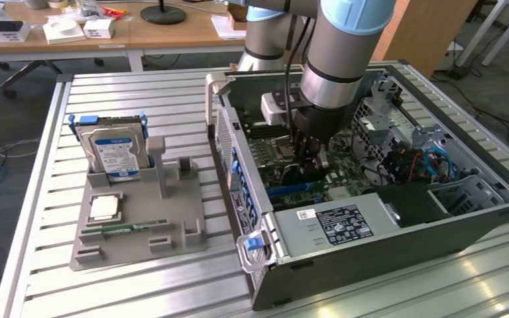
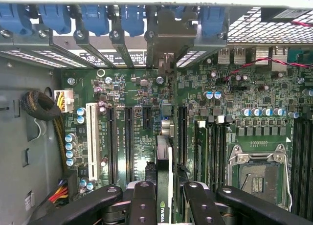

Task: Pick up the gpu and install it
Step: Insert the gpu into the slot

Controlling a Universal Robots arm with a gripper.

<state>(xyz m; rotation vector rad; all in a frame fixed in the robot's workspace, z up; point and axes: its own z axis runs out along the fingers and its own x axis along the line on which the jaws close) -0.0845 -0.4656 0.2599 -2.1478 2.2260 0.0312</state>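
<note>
The gripper (image 2: 164,198) is down inside the open case (image 1: 396,232), its fingers (image 2: 142,205) clamped on the gpu (image 2: 164,166), held edge-on. The card stands upright over the motherboard (image 2: 234,93), its bracket reaching the rear slot openings beside the blue latches (image 2: 93,17).

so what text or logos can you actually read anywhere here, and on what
Nvidia eye logo and the word "NVIDIA": edge of the gpu held in the claw.
Power supply label: print too small to read.
Hard drive label: blurred.
Motherboard silkscreen: unreadable.
</note>
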